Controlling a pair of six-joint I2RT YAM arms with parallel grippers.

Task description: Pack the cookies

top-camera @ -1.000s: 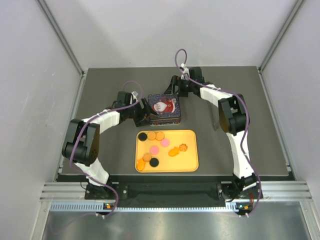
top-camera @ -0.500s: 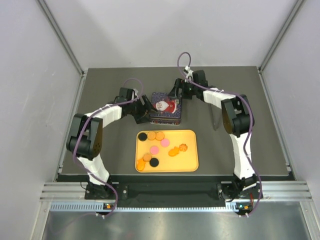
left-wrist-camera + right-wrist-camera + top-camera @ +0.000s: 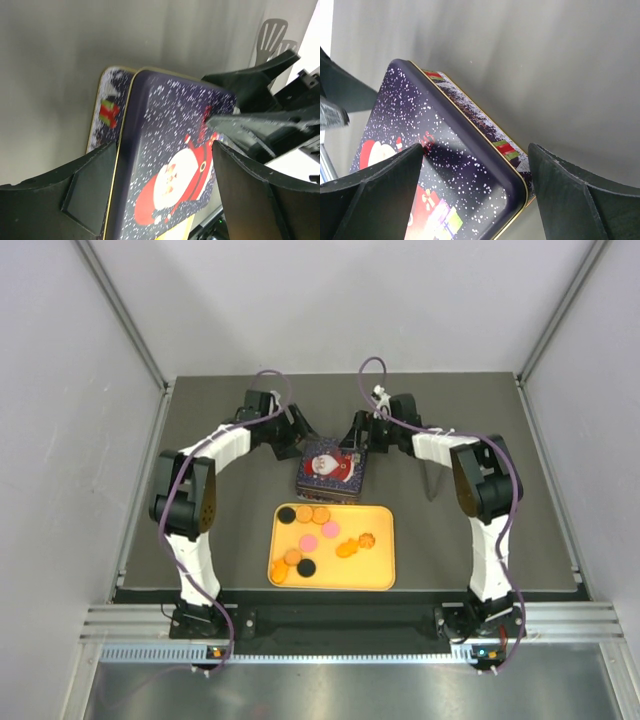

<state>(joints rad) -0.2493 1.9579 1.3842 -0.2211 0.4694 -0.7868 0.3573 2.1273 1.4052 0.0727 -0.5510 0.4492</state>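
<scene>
The cookies [image 3: 309, 540], round and orange, pink and black, lie loose on a yellow tray [image 3: 383, 570] in the top view. Behind the tray stands a dark blue tin with a Santa lid [image 3: 332, 466], shut and turned a little askew. My left gripper [image 3: 303, 445] is open at the tin's far left corner. In the left wrist view [image 3: 165, 145] its fingers straddle the lid [image 3: 175, 170]. My right gripper [image 3: 357, 448] is open at the far right corner. In the right wrist view [image 3: 475, 147] its fingers straddle the tin's corner [image 3: 465, 165].
The dark table mat [image 3: 470, 540] ends at white walls on the left, right and back. The tray's near edge lies close to the mat's front edge. The right gripper's black fingers [image 3: 250, 100] show beyond the tin in the left wrist view.
Both grippers have moved toward the tin's far corners, the left arm swinging back and inward. The tin has shifted slightly toward the tray and turned a little.
</scene>
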